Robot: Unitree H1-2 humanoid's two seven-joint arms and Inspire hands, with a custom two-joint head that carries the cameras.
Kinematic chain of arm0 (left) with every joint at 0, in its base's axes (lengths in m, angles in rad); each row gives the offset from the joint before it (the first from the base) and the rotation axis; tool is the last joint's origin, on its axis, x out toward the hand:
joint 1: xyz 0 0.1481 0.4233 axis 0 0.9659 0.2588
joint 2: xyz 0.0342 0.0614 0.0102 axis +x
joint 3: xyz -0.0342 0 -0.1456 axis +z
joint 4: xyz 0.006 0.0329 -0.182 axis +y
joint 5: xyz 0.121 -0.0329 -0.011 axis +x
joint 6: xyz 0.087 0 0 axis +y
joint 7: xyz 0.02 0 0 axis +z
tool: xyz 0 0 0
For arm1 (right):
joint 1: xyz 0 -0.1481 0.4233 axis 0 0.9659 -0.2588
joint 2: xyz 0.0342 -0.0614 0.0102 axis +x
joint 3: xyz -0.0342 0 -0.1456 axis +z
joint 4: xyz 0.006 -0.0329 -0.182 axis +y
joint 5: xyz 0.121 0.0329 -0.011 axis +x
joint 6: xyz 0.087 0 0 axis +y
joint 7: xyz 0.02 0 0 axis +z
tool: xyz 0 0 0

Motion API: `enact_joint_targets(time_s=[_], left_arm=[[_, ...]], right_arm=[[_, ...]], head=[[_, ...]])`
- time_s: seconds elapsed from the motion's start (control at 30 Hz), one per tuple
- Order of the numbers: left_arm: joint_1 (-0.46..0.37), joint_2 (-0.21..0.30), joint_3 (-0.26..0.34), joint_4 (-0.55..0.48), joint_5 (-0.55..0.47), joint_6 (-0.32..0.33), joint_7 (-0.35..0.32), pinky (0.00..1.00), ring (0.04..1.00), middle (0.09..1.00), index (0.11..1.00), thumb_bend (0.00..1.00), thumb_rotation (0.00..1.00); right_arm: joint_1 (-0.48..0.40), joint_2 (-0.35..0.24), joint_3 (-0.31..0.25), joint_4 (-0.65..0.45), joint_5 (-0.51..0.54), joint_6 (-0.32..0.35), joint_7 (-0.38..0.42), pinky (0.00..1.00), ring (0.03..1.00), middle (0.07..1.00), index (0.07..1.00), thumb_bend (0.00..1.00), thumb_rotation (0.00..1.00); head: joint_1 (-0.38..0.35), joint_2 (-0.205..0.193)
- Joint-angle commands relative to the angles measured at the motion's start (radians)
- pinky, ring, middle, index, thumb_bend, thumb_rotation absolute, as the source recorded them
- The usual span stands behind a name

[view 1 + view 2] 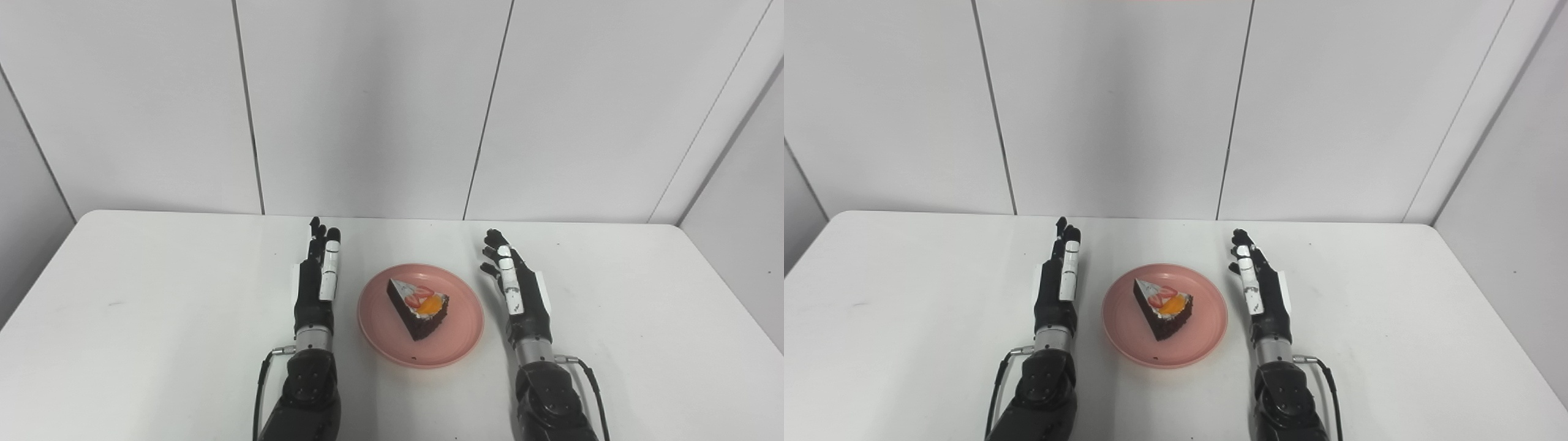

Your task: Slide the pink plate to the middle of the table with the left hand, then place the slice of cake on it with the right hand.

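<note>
A pink plate (pixel 456 331) sits at the middle of the white table. A dark chocolate slice of cake (pixel 418 306) with white cream, strawberry and orange fruit on top lies on the plate, its tip pointing to the back left. My left hand (pixel 318 278) is open and empty, held edge-up just left of the plate, apart from it. My right hand (pixel 516 285) is open and empty, just right of the plate, fingers spread and pointing away. Both show in the right eye view too: the left hand (pixel 1061 278) and the right hand (pixel 1262 288).
The white table (pixel 153 294) runs to white wall panels (pixel 367 104) at the back. Its right edge meets a side wall. Nothing else stands on it.
</note>
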Motion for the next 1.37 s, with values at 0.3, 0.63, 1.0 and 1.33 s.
enact_joint_targets(time_s=[0.3, 0.63, 1.0, 1.33], left_arm=[[0.057, -0.002, 0.0, 0.033, -0.009, 0.004, -0.033, 1.0, 1.0, 1.0, 1.0, 0.66, 0.95], [0.066, -0.002, 0.0, 0.009, -0.02, 0.029, -0.057, 1.0, 1.0, 1.0, 1.0, 0.63, 0.97], [0.061, 0.002, -0.009, 0.019, -0.018, 0.044, -0.058, 1.0, 1.0, 1.0, 1.0, 0.63, 0.97], [0.057, 0.002, -0.015, 0.025, -0.014, 0.043, -0.059, 1.0, 1.0, 1.0, 1.0, 0.63, 0.99]], right_arm=[[-0.015, 0.01, 0.003, 0.002, -0.014, -0.012, -0.003, 0.84, 0.881, 0.879, 0.835, 0.78, 1.0], [-0.01, 0.011, -0.002, 0.004, 0.027, -0.029, 0.037, 0.91, 0.923, 0.911, 0.865, 0.77, 1.0], [-0.015, 0.01, -0.015, 0.015, 0.102, -0.016, 0.111, 1.0, 0.99, 0.98, 0.886, 0.88, 1.0], [-0.023, 0.002, -0.009, 0.006, 0.072, 0.026, 0.087, 1.0, 0.988, 0.963, 0.903, 0.84, 1.0]], head=[[-0.005, 0.002], [-0.008, 0.005], [-0.009, 0.003], [-0.008, 0.001]])
